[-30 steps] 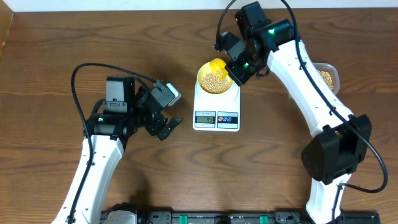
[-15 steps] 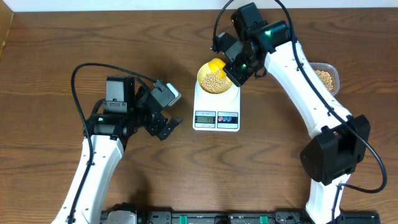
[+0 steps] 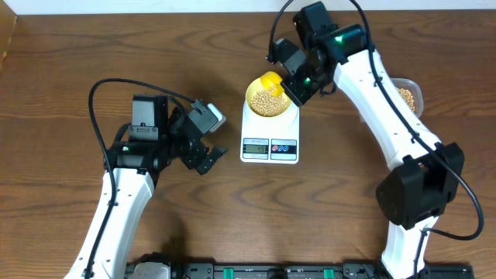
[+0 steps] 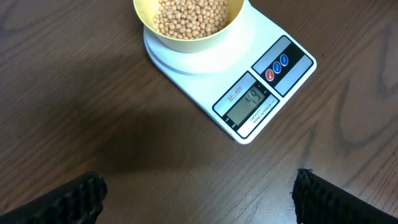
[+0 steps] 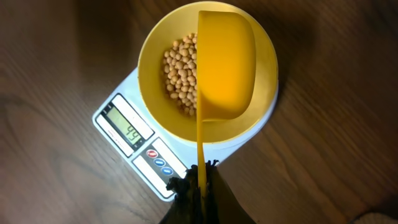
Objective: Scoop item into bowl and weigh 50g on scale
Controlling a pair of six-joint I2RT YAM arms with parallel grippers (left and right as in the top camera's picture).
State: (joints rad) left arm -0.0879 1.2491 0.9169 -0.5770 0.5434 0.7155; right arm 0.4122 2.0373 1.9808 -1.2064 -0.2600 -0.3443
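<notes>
A: Where are the beans (image 4: 189,15) sitting?
B: In the bowl (image 5: 149,59) on the scale (image 4: 273,81). The right gripper (image 5: 200,180) is clamping the yellow scoop (image 5: 225,65) over it.
A: And the left gripper (image 4: 199,198)?
B: It is gaping wide, hovering left of the scale

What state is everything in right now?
scale: display on, seems to read 49, bowl on top.
bowl: upright, partly filled with beans.
scoop: tipped sideways over bowl, inside hidden.
right pincer: shut on scoop handle.
left pincer: open, empty, beside scale.
tub: holds beans, partly hidden.
</notes>
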